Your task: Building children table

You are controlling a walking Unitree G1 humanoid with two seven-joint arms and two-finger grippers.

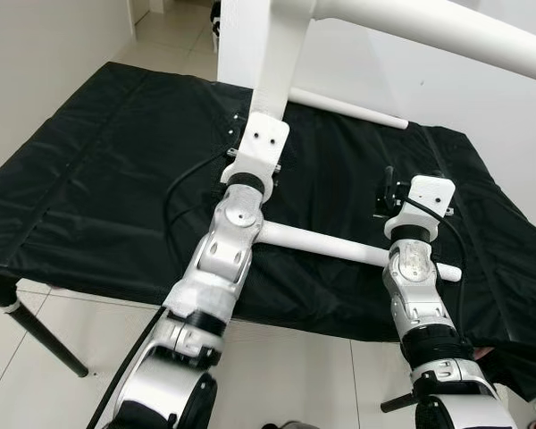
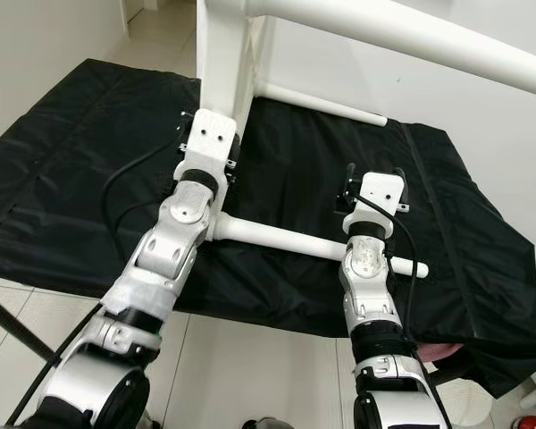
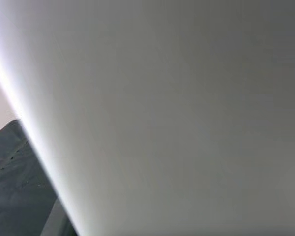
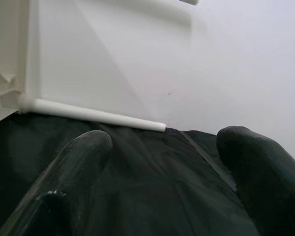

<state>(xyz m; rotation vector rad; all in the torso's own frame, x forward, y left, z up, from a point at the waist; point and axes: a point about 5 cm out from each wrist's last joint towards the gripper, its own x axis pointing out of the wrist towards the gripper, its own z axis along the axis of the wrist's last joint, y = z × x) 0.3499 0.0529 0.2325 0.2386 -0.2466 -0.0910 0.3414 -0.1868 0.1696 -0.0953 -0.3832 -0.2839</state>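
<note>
Left gripper (image 1: 250,134), its grasp unreadable, met the white tabletop's edge (image 1: 272,63) at twelve o'clock; right gripper (image 4: 162,162) hung open and empty at three, so assembly seemed perhaps half done, rods (image 1: 339,243) still loose-ended.

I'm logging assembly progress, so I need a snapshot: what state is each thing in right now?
White table frame: on its side on the black cloth, partly built.
Near rod: lying level, one end free.
Far rod: joined to the frame at one end, other end free.
Black cloth: spread flat over the work surface.
Left tool: against the frame; fingers hidden.
Right tool: open, holding nothing, above the cloth.
</note>
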